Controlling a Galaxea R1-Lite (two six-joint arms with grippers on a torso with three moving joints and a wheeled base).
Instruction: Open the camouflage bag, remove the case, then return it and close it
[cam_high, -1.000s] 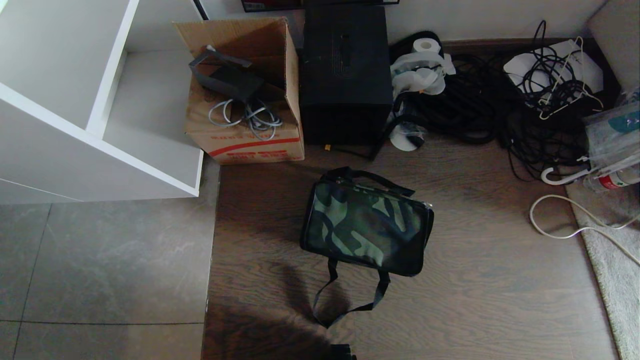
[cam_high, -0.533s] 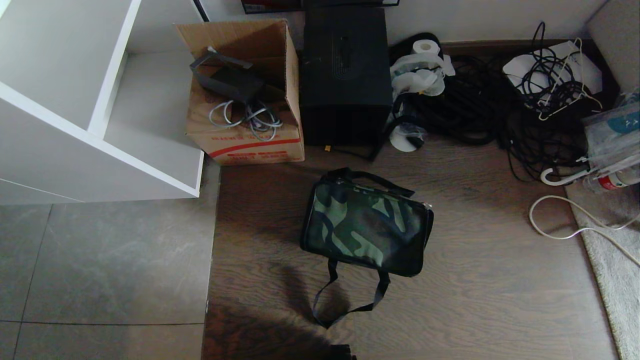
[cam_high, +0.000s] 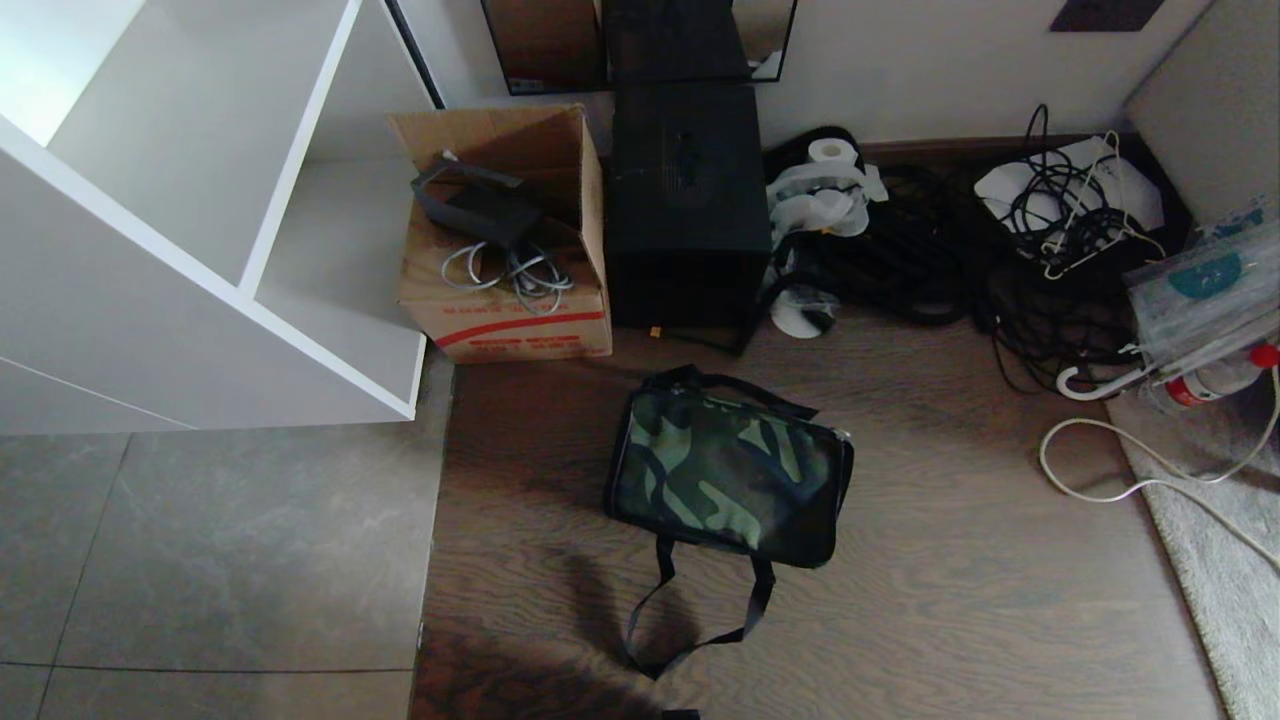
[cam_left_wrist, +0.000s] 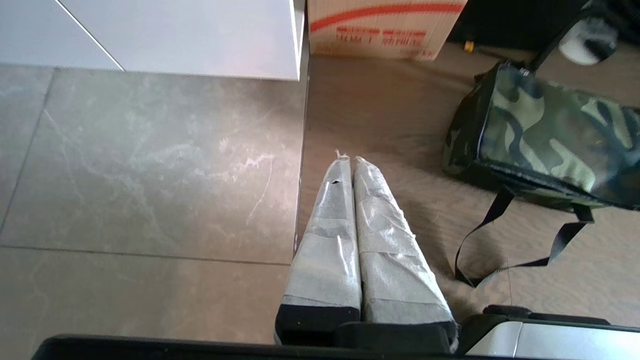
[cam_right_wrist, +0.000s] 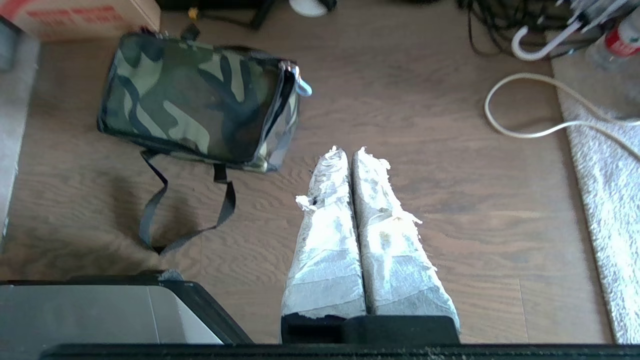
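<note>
One camouflage bag (cam_high: 730, 478) zipped shut, long axis left-right, near strap toward robot

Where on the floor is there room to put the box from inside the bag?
There is bare wood floor between the camouflage bag and the white cable by the rug, and bare grey tiles in front of the white shelf. It is crowded along the wall: cardboard box, black box, tangled cables.
</note>
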